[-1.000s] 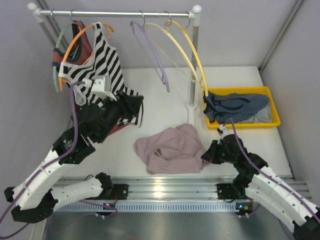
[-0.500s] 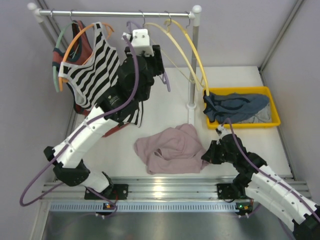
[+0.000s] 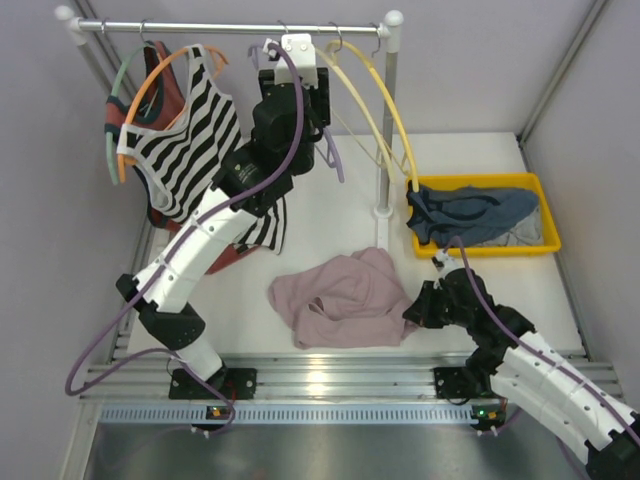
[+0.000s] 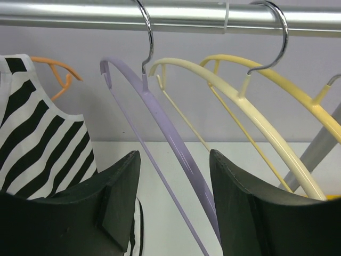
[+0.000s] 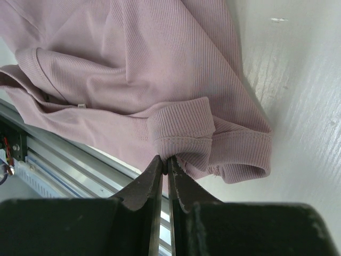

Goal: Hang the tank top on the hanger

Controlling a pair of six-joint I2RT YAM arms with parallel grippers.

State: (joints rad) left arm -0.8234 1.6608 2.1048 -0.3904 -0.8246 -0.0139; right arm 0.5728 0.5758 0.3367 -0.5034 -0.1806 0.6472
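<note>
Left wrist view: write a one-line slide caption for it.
Open left hand straddles the lavender hanger on the metal rail, striped top to one side, yellow hangers to the other.

Table (image 3: 330, 200): white flat top, pale walls at left, back and right.
Tank top (image 3: 345, 300): dusty pink, crumpled in a loose heap on the table at near centre, its near hem just short of the table's front edge.
Yellow tray (image 3: 500, 250): sits flat on the table at the right, farther back than the tank top and apart from it.
Rack post foot (image 3: 382, 212): stands on the table just left of the tray.
</note>
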